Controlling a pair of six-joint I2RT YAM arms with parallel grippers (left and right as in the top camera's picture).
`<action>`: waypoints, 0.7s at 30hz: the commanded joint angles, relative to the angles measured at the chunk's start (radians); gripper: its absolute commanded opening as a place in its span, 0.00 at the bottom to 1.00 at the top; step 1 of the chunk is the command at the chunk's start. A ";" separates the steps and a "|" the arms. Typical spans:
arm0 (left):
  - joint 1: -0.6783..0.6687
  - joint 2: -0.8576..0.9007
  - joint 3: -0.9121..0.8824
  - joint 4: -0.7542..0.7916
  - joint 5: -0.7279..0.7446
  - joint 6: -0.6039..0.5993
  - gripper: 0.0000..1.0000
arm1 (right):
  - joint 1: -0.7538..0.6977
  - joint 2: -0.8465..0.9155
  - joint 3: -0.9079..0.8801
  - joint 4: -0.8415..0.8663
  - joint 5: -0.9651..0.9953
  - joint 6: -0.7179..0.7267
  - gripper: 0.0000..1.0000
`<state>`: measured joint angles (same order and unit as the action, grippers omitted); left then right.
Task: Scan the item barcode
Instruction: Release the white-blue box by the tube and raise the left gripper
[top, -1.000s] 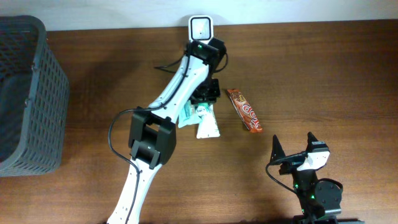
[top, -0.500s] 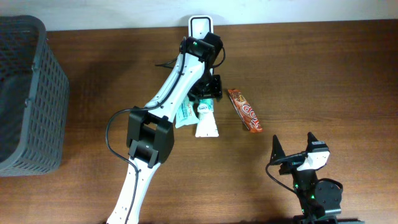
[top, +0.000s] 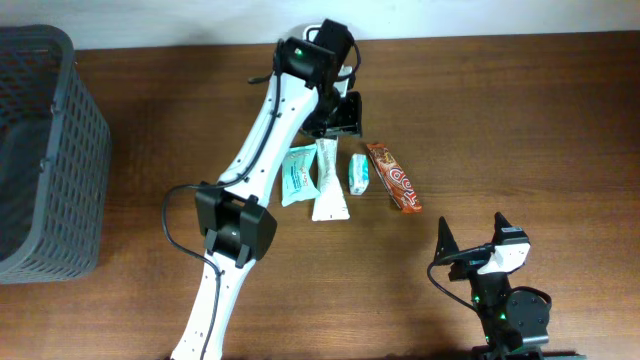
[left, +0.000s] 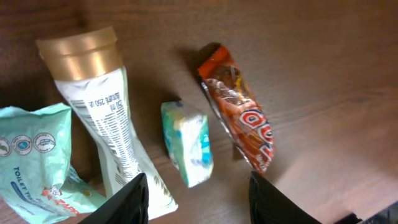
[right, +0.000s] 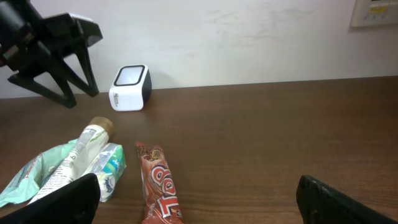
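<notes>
The left gripper (top: 338, 122), jaws apart and empty, hangs by the scanner (right: 130, 87). The pack (top: 360, 172) lies at its 6 o'clock, long axis 12-to-6, between tube (top: 330, 180) and bar (top: 393, 178). The right gripper (top: 470, 232), wide open, is farther. No barcode shows; overhead, the arm (top: 270, 140) mostly hides the scanner.

Your left arm (top: 268, 140) has white links, black joint housings, a looping black cable (top: 168, 225) and a green light (top: 298, 52); your right arm (top: 510, 305) is black, white-capped.
</notes>
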<state>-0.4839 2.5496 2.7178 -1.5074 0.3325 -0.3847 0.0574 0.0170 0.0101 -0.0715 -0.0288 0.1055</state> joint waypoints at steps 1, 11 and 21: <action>0.004 0.008 0.029 -0.009 0.027 0.028 0.52 | -0.007 -0.003 -0.005 -0.004 -0.012 0.003 0.99; 0.081 0.006 0.159 -0.122 0.027 0.051 0.61 | -0.007 -0.003 -0.005 -0.004 -0.012 0.003 0.98; 0.134 0.006 0.335 -0.181 0.026 0.062 0.99 | -0.007 -0.003 -0.005 -0.004 -0.012 0.003 0.99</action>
<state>-0.3546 2.5534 3.0364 -1.6840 0.3489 -0.3344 0.0574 0.0170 0.0101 -0.0715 -0.0288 0.1051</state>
